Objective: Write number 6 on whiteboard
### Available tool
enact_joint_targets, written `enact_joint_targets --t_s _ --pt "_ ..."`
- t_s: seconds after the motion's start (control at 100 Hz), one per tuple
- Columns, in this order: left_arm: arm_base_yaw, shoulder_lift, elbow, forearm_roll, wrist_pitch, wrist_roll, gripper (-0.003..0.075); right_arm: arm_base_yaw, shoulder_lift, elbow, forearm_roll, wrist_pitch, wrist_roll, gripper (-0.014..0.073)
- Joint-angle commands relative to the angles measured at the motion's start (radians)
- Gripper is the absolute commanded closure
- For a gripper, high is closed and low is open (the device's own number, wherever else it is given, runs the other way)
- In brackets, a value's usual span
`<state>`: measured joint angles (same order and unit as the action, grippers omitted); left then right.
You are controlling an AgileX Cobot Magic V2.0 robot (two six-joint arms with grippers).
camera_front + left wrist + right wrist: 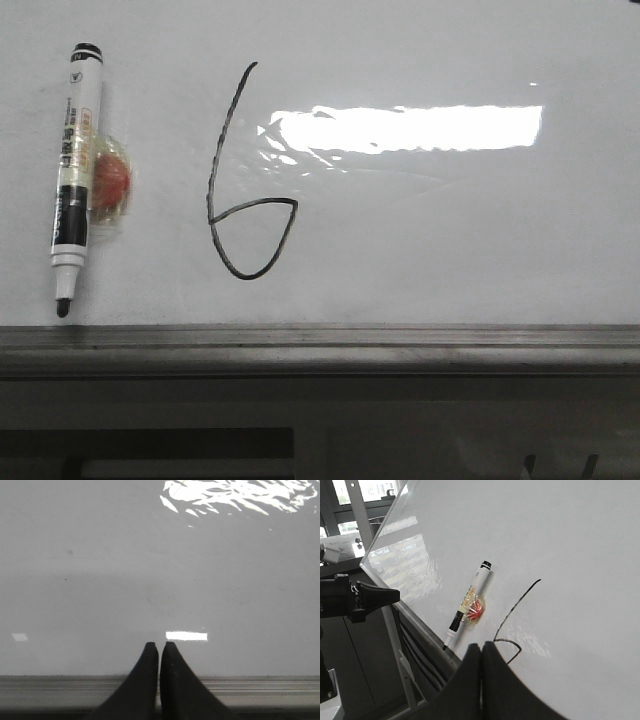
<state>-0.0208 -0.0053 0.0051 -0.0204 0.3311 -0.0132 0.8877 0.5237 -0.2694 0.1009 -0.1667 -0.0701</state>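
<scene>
The number 6 (243,195) is drawn in thin black line on the whiteboard (450,240), a long slanted stroke with a pointed loop at its lower end. It also shows in the right wrist view (517,610), its loop partly hidden behind my fingers. A black and white marker (76,170) lies to its left, uncapped, tip toward the rail, with a red blob in clear tape (110,182) beside it. My left gripper (159,646) is shut and empty over bare board near the rail. My right gripper (481,646) is shut and empty.
A grey metal rail (320,345) runs along the board's near edge, with dark frame parts below it. A bright rectangular light glare (410,128) lies right of the 6. The left arm's black gripper (367,597) shows off the board's edge in the right wrist view.
</scene>
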Motion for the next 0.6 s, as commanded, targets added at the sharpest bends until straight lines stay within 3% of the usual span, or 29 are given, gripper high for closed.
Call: enact_joint_targets --t_s 0.0,0.59 --pt "0.003 -0.027 0.006 -0.002 -0.064 -0.008 0.0741 -0.031 0.002 -0.026 -0.013 -0.083 -0.015 0.0657" --pt "0.003 -0.027 0.006 -0.002 -0.064 -0.008 0.0741 -0.287 0.002 -0.026 -0.013 -0.083 -0.015 0.0657"
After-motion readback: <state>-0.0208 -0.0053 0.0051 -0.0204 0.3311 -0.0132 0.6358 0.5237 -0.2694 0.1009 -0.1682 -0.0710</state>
